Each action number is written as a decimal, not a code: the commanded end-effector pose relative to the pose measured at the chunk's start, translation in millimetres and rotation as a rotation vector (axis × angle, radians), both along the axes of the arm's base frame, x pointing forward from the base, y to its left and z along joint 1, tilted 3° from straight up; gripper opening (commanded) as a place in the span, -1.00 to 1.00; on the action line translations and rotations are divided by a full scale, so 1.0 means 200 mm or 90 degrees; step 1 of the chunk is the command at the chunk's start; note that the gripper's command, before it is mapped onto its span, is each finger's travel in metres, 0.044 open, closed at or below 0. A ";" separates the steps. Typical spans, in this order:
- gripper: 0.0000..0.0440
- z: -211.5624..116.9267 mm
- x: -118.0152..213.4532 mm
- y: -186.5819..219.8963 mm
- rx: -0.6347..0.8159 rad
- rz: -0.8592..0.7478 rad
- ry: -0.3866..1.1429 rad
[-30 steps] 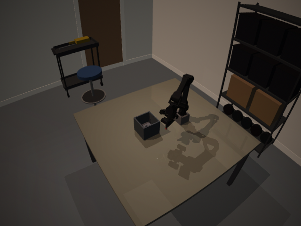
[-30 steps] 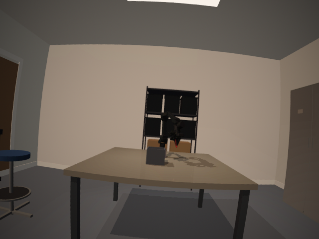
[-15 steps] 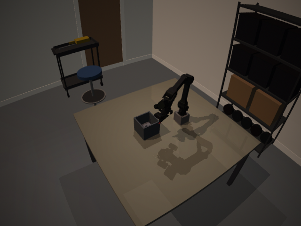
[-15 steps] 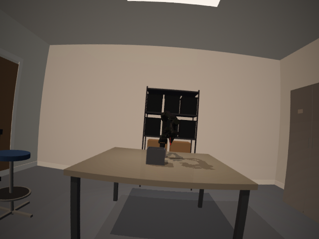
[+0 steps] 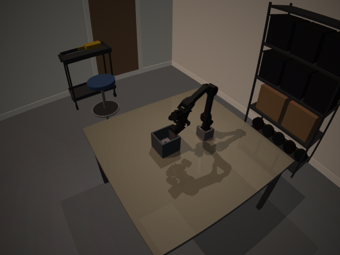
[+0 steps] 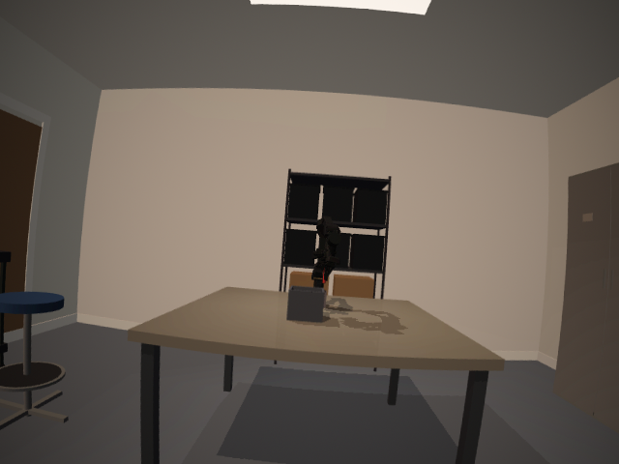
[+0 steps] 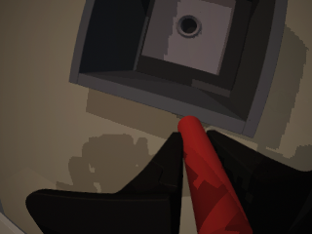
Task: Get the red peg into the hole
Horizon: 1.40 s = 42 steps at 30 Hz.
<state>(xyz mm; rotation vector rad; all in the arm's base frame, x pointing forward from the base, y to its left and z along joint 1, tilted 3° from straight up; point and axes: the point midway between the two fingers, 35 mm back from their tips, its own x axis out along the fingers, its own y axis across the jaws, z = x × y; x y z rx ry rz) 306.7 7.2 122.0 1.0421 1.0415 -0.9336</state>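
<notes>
Fingers (image 5: 175, 133) (image 6: 322, 280) pinching red peg (image 5: 175, 135) (image 6: 323, 275) (image 7: 207, 177), lower centre-right of wrist frame. Peg's free end shows just below the near rim of open box (image 5: 171, 149) (image 6: 306, 304) (image 7: 161, 99). Box sits on surface (image 5: 132, 170) (image 6: 250, 336) (image 7: 34, 122), near centre of top frame. Pale plate (image 5: 166, 140) (image 7: 205, 46) at box bottom, its round hole (image 5: 164, 142) (image 7: 188, 25) unfilled, upper centre of wrist frame.

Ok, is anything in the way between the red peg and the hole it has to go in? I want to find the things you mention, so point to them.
Yes, maybe: the near wall of the open box (image 5: 171, 146) (image 6: 306, 304) (image 7: 161, 99) lies between the red peg (image 5: 175, 135) (image 6: 323, 275) (image 7: 207, 171) and the hole (image 5: 165, 142) (image 7: 188, 26).
</notes>
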 end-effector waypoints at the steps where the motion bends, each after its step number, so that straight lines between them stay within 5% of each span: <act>1: -1.00 -0.01 0.02 -0.05 -0.001 0.001 0.013; 42: -1.00 -0.38 0.13 -0.37 0.023 0.021 0.078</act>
